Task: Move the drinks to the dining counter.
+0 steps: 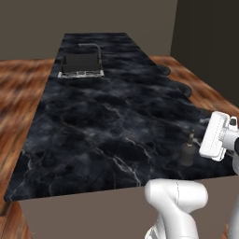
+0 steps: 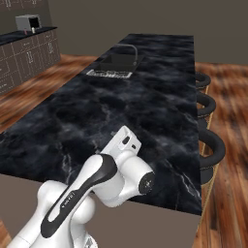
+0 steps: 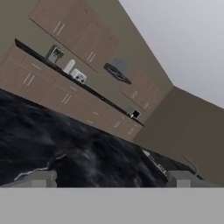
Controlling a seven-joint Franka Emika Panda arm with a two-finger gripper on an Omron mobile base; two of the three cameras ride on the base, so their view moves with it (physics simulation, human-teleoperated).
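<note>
Stretching away through both base views as a long slab of black, white-veined marble: dining counter (image 1: 93,121), running over brown wood floor (image 1: 23,93). Carrying an inset sink (image 1: 80,65) toward its far end, with a thin curved faucet (image 1: 93,49) arching above the basin. Lining up along the counter's right edge in the right base view: dark round stools (image 2: 213,150), tucking partly under the top.

Standing upright on the marble near the closest right corner: dark round-bodied glass bottle (image 1: 188,151) with a narrow neck, sitting just beside the white arm (image 1: 217,135) in the left base view (touching or merely close, not telling from this angle).

Holding wide apart: gripper (image 3: 111,180), its two fingertips (image 3: 39,179) rising at opposite sides of the hand view, pinching nothing, only marble showing between them. Looking out across the counter toward brown wall cabinets (image 3: 87,48) and a second black worktop (image 3: 87,87) beneath them.

Sitting on that far worktop in the right base view: grey toaster oven (image 2: 26,22).
</note>
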